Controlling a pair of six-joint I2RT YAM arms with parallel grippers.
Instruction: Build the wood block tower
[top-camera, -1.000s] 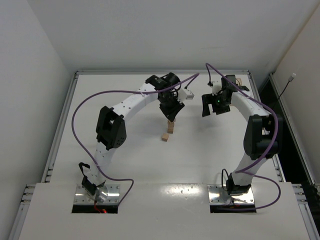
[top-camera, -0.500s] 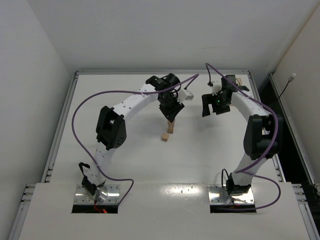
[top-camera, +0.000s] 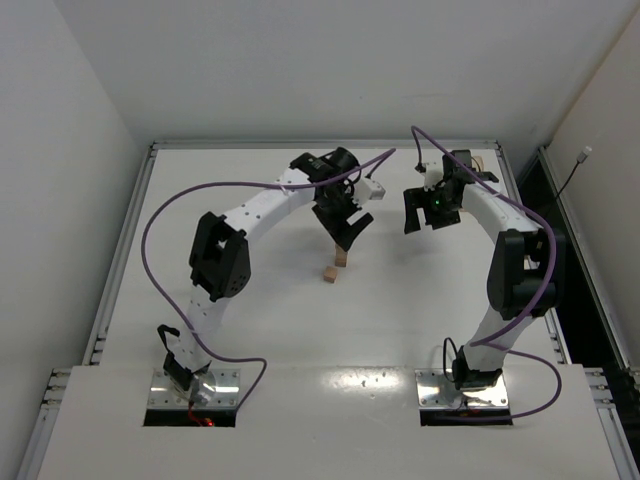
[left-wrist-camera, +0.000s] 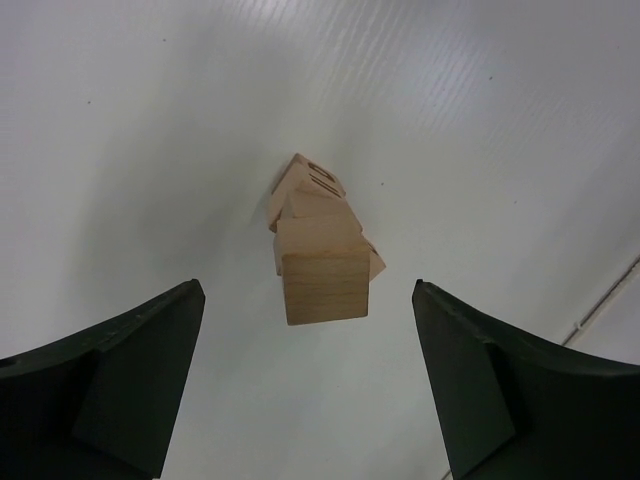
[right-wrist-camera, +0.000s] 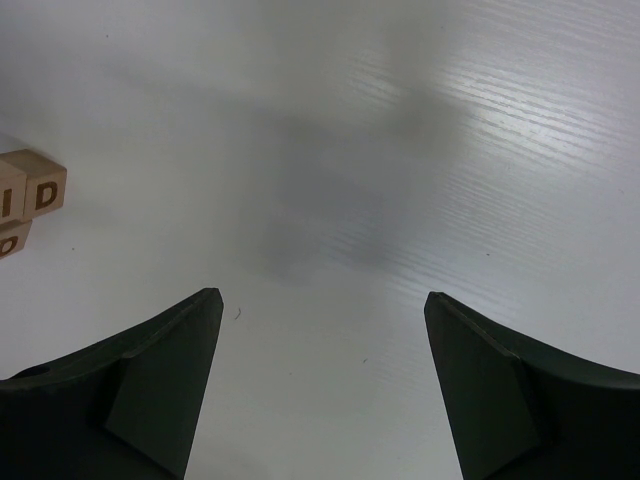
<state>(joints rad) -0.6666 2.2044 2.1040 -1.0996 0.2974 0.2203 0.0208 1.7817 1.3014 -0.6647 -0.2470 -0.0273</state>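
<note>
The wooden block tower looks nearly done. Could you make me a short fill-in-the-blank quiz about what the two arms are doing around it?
1. The left gripper hangs over the tower with its jaws ____.
2. One loose block lies on the ____ near the tower.
3. The right gripper is open and holds ____.
Missing words: open; table; nothing.
</note>
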